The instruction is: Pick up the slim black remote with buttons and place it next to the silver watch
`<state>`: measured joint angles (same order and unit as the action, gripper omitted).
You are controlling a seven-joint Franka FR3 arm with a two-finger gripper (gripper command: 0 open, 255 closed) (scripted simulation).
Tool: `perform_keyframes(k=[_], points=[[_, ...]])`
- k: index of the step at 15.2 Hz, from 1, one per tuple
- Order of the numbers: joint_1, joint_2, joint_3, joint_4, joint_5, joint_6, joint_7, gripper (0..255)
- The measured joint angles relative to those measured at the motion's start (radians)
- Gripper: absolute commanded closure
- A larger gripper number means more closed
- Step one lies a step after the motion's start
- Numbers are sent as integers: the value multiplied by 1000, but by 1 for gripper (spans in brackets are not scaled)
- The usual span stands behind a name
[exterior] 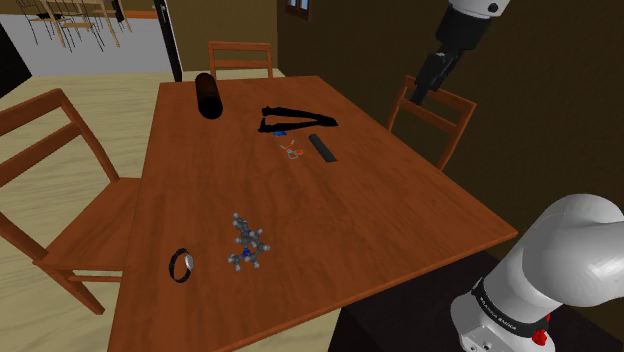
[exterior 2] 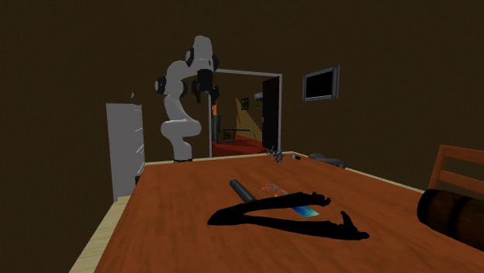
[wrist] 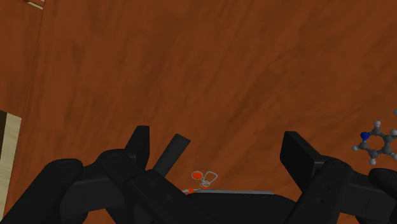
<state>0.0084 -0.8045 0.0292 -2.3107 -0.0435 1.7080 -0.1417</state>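
The slim black remote [exterior: 323,147] lies flat on the brown table [exterior: 400,210], toward the far side in the shoulder view. The watch [exterior: 181,265], a dark ring with a silver rim, sits near the table's front left corner, far from the remote. My gripper [exterior: 414,96] hangs high in the air above the table. In the wrist view the fingers [wrist: 138,145] stand wide apart with nothing held, and the remote [wrist: 170,154] shows far below, close to one of them. In the second exterior view the remote [exterior 2: 241,191] lies mid-table, well below my gripper [exterior 2: 205,96].
A molecule model [exterior: 247,245] stands close to the watch. Small red and blue bits [exterior: 291,150] lie beside the remote. A black strap-like thing [exterior: 296,118] and a dark cylinder [exterior: 208,95] lie further back. Wooden chairs [exterior: 432,118] surround the table.
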Motion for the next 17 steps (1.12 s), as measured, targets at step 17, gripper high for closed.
perform_keyframes(k=[17], points=[[-63, 532, 16, 131, 50, 309, 206, 0]])
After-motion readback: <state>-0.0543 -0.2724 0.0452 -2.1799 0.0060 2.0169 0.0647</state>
